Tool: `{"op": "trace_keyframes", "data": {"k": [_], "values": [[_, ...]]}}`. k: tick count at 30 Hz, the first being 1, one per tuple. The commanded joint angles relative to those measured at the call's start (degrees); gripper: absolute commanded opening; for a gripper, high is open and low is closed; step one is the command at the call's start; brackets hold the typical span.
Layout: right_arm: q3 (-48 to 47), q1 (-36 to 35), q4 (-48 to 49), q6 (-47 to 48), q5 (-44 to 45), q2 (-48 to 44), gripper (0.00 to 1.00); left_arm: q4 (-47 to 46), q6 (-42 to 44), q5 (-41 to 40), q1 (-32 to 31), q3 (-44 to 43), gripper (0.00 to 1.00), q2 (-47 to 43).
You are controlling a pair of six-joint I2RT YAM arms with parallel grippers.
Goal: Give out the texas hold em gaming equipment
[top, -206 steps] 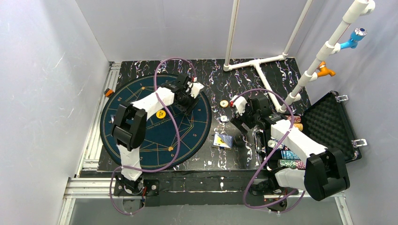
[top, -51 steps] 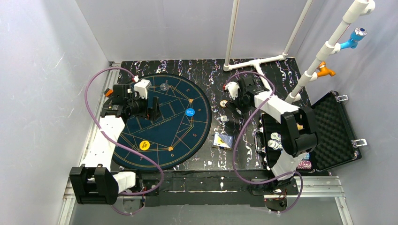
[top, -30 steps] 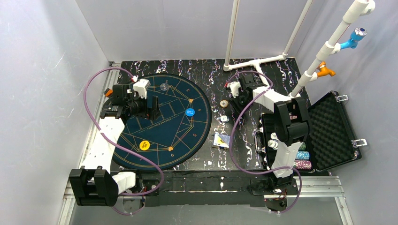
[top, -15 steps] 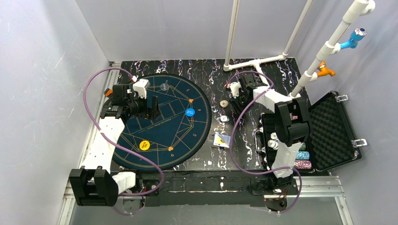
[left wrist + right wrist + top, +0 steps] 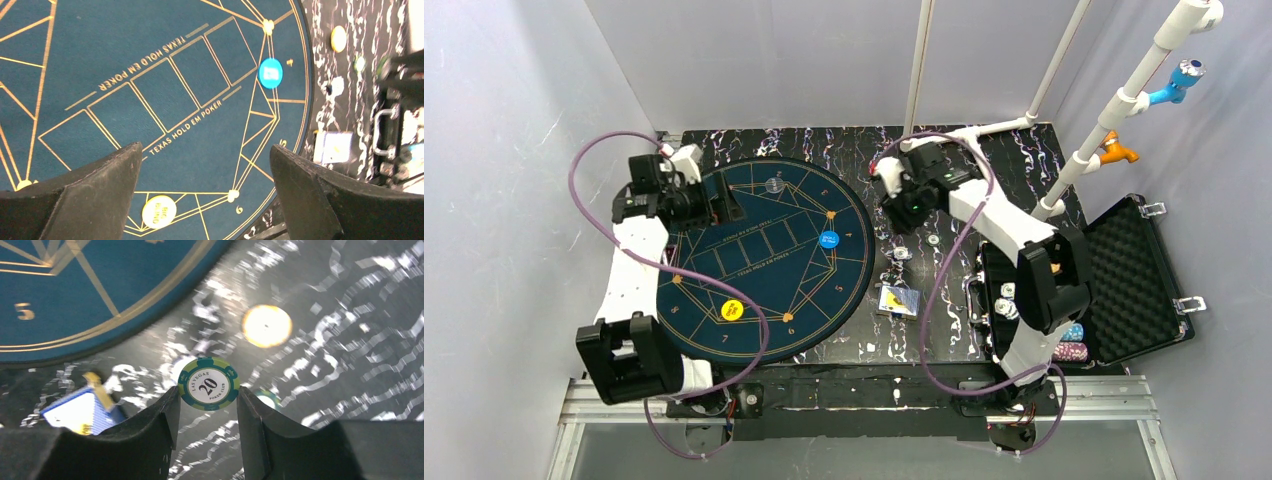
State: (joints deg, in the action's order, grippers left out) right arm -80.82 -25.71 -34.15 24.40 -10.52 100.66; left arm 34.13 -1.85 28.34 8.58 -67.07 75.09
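We are clamping our right hand (image 5: 207, 393) on a green chip (image 5: 208, 383); our left hand (image 5: 205, 150) is hanging apart above the mat (image 5: 150, 60).

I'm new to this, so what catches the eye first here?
The big round dark-blue mat with gold lines fills the left of the black tabletop, a blue disc and a yellow disc lying on it. Just past its right edge, the right hand pinches a green-edged poker chip marked 20.
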Motion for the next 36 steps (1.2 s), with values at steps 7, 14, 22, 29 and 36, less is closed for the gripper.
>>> {"op": "trace_keyframes", "data": {"k": [7, 14, 22, 29, 36], "values": [[-9.2, -21.9, 2.5, -0.5, -0.5, 8.4, 0.10, 5.3, -6.8, 7.5, 11.7, -7.3, 0.98, 5.5], [-17.1, -29.2, 5.4, -2.9, 0.6, 17.6, 0.11, 3.8, -9.3, 8.1, 15.2, -6.5, 0.98, 5.2], [-30.8, -32.1, 9.4, -5.7, 2.4, 29.3, 0.11, 3.6, -11.4, 11.6, 19.5, -7.7, 0.98, 6.8], [-41.1, -32.1, 10.3, -6.4, 3.6, 37.9, 0.16, 2.9, -11.7, 12.0, 20.4, -6.6, 0.98, 5.8], [-41.0, -32.1, 9.6, -6.9, 3.2, 38.7, 0.76, 2.3, -12.0, 13.4, 20.7, -5.8, 0.98, 4.7]]}}
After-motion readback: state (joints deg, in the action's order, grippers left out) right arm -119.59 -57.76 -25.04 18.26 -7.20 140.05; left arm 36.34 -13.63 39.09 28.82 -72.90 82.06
